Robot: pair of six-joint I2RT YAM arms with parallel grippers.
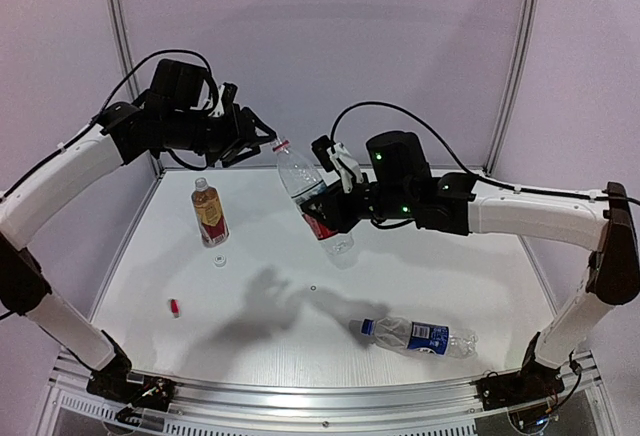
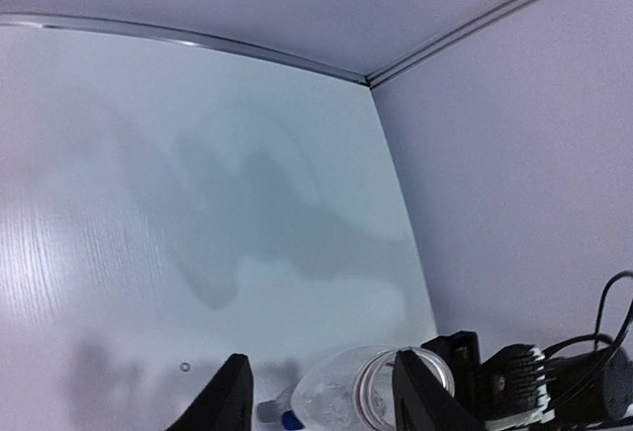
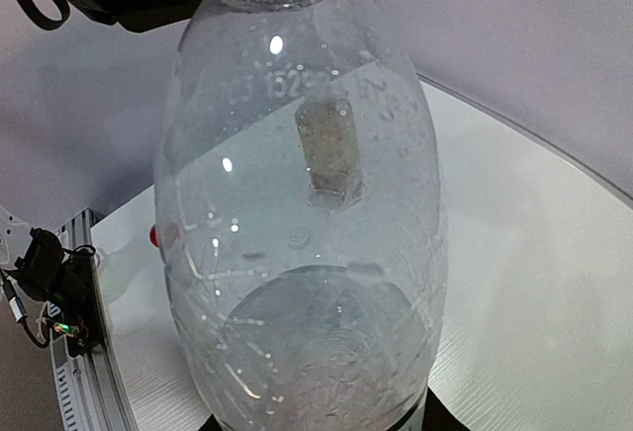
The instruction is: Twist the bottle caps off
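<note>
While the right gripper is clamping the red-white label bottle around its labelled middle, that bottle is tilting up and away from the gripper. Its uncapped mouth, ringed in red, is pointing toward the left gripper. That left gripper is hanging in the air just beyond the mouth, with its two fingers standing apart and nothing between them. In the left wrist view the bottle's clear neck end is showing past the fingertips, and I cannot tell whether anything is touching. Well below the left gripper, on the table, the amber bottle is standing upright. A small white cap is lying just beside its base, on the side toward the arm bases. A red cap is lying farther toward the near edge, well apart from both grippers. Below the right gripper and nearer the bases, the blue-label bottle is lying on its side, its blue cap sitting on its neck.
</note>
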